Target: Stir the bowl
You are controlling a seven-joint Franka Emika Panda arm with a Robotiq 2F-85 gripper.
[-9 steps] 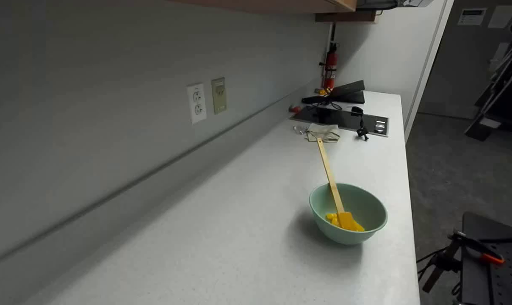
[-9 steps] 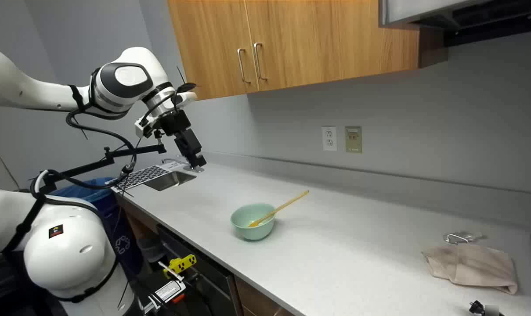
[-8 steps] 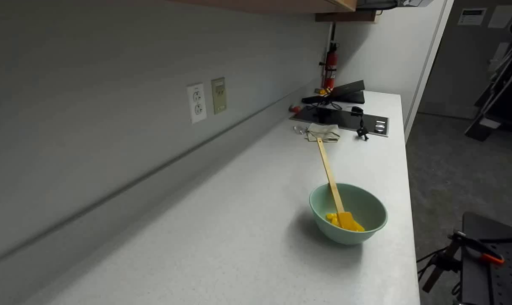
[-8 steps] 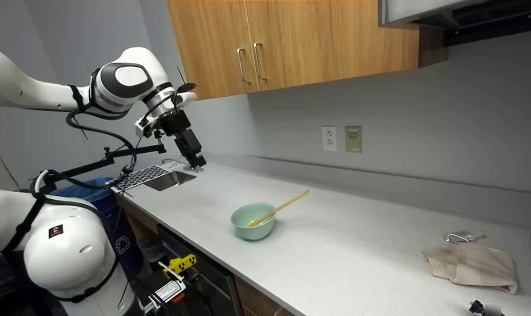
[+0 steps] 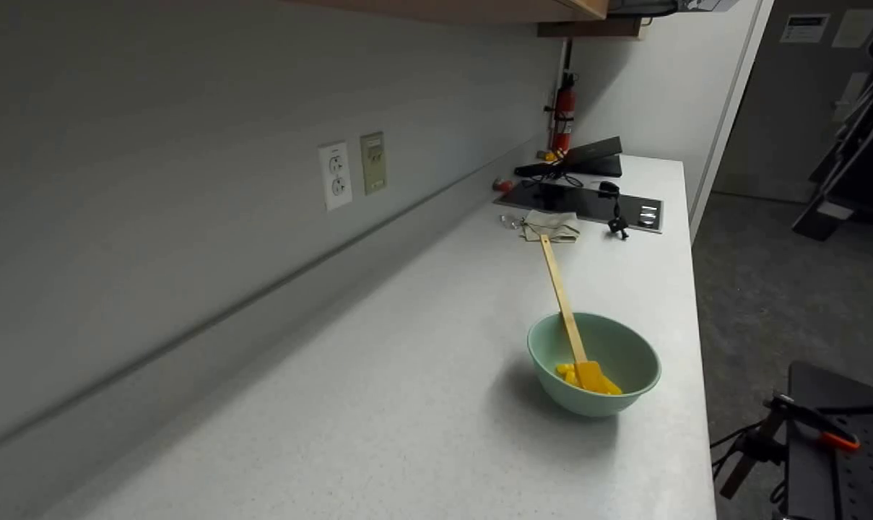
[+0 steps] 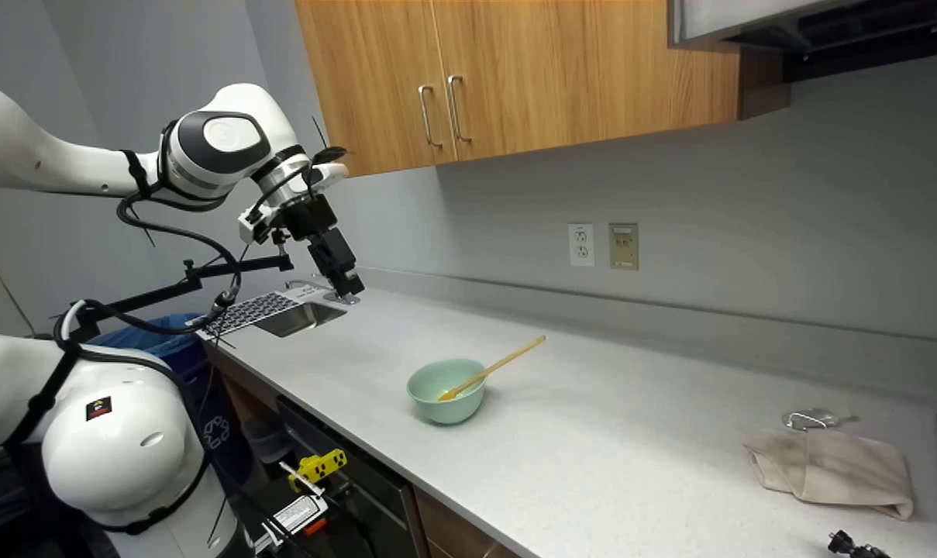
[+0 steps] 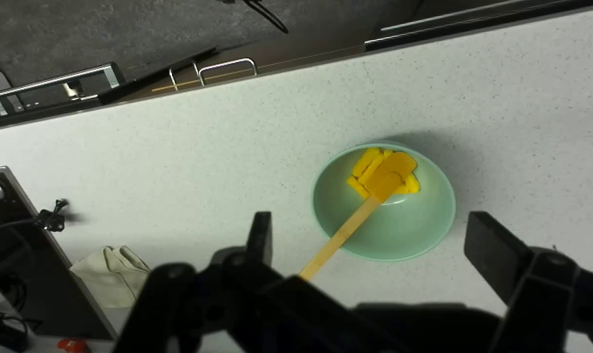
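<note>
- Nearest in an exterior view, the white arm [image 6: 88, 164] enters from the left edge, its forearm running rightward above a rounded lower link [image 6: 119, 442] that fills the bottom corner.
- At the wrist joint [image 6: 224, 139] the arm bends sharply, so its end slants downward and to the right.
- The black gripper [image 7: 372, 238] follows that slant, raised over the pale counter [image 6: 639, 434]; how high cannot be told. In an exterior view its tips show against the far corner of the sink [image 6: 304, 318].
- In the wrist view the jaws are spread wide, the fingers [image 7: 495, 255] well apart, holding nothing.
- Beyond the gap between them, the mint-green bowl [image 7: 414, 225] stands upright on the counter, nearer the front edge than the wall, apart from the gripper.
- A spatula [image 7: 357, 218] leans in the bowl, its amber head on yellow pieces [image 7: 367, 161] at the bottom, its wooden handle slanting out over the rim. In the wrist view the handle's end is hidden behind the gripper.
- Farther along the counter lie a folded beige cloth [image 6: 832, 471] and, past it, a black cooktop [image 5: 577, 205].
- Beyond the cooktop, a red fire extinguisher [image 5: 565, 112] stands upright by the wall [image 6: 515, 232].
</note>
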